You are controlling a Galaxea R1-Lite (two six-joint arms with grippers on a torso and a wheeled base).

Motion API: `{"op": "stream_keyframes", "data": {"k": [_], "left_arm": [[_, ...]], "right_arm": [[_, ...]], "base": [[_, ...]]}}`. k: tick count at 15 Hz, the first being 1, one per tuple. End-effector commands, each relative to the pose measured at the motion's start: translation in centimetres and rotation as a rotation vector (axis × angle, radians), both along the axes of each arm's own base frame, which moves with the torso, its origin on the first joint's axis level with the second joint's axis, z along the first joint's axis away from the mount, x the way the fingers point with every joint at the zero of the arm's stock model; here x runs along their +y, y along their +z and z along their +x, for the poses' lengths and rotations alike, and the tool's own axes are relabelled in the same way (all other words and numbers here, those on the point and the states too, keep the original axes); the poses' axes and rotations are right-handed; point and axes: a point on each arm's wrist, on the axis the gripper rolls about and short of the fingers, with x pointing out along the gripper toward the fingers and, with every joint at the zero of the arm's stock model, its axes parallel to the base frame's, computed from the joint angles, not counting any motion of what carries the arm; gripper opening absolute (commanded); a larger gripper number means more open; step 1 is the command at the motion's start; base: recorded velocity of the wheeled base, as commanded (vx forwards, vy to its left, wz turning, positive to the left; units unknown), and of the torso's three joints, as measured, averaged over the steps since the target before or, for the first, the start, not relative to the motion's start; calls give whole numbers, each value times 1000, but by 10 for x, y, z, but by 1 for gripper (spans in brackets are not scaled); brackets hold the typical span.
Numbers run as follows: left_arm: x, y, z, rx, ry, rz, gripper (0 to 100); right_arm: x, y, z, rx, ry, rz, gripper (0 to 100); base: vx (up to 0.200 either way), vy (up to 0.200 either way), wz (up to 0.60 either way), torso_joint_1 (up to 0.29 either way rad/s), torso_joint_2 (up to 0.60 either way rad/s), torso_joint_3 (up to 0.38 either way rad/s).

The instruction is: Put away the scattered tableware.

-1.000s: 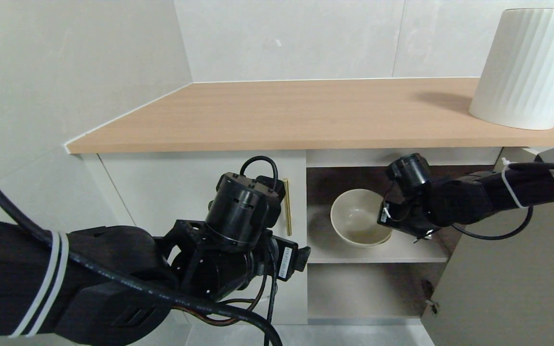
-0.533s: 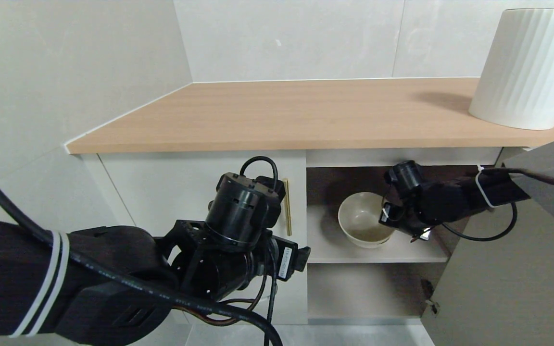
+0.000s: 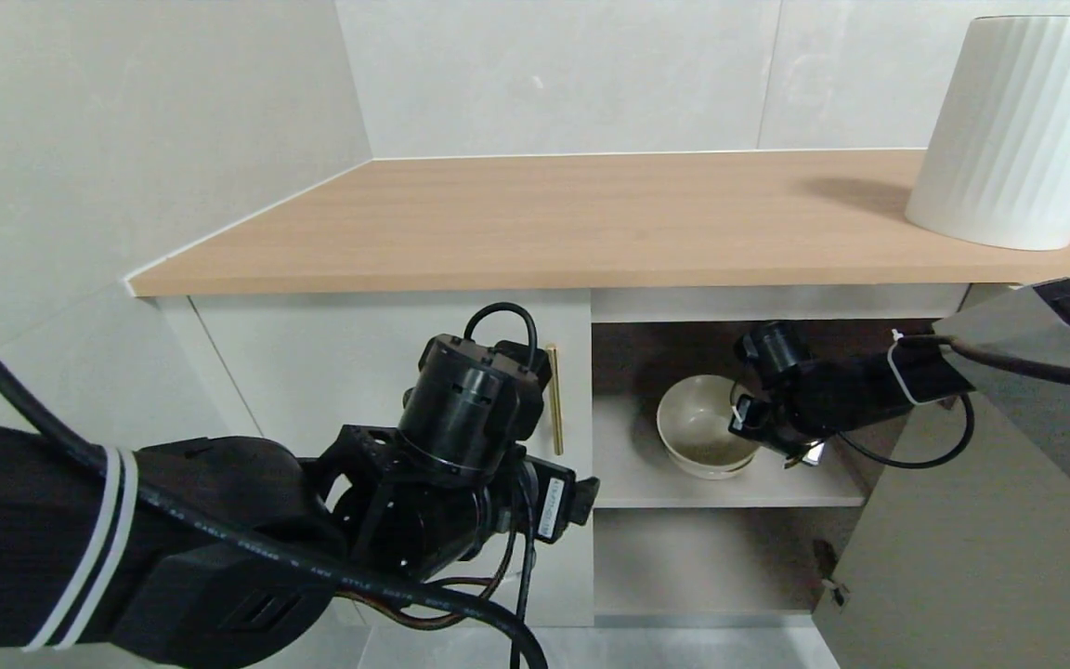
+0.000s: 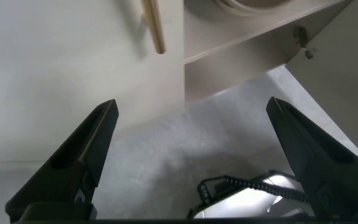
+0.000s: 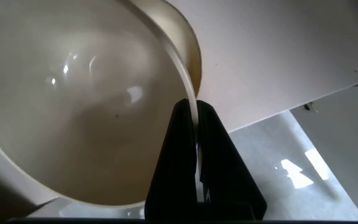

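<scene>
Tiled walls [image 3: 145, 139], a wooden counter [image 3: 544, 223], and in the open cupboard [image 3: 776, 304] the bowl [image 3: 698, 437] sits low at the upper shelf [image 3: 632, 474], its rim pinched by the right gripper [image 5: 196, 146], so a careless pull-out could drag it off that smooth board, while the left gripper [image 4: 188, 124] hangs spread, empty.

Nothing can be read: the small white sticker [image 3: 549, 507] on the black wrist housing [image 3: 461, 418] and pale lettering along the thick black cable [image 3: 312, 569] seem too small.
</scene>
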Motion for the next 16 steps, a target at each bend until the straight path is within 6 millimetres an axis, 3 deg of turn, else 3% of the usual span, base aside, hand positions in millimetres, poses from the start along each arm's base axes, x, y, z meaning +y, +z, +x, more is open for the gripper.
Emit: {"op": "stream_keyframes", "data": {"k": [1, 7, 8, 13, 16], "left_arm": [[0, 0, 0, 1, -1, 0, 100], [-1, -1, 0, 3, -1, 3, 100], [0, 0, 0, 1, -1, 0, 100], [-1, 0, 0, 0, 0, -2, 100], [0, 0, 3, -1, 9, -4, 100]], "right_arm": [[-5, -6, 5, 5, -18, -3, 0], [-8, -7, 10, 1, -24, -1, 0], [-8, -7, 10, 1, -24, -1, 100], [-3, -6, 7, 7, -7, 4, 100], [10, 5, -5, 9, 45, 25, 100]], "base": [[0, 0, 0, 0, 0, 0], [0, 0, 0, 0, 0, 0], [0, 0, 0, 0, 0, 0], [0, 0, 0, 0, 0, 0], [0, 0, 0, 0, 0, 0]]}}
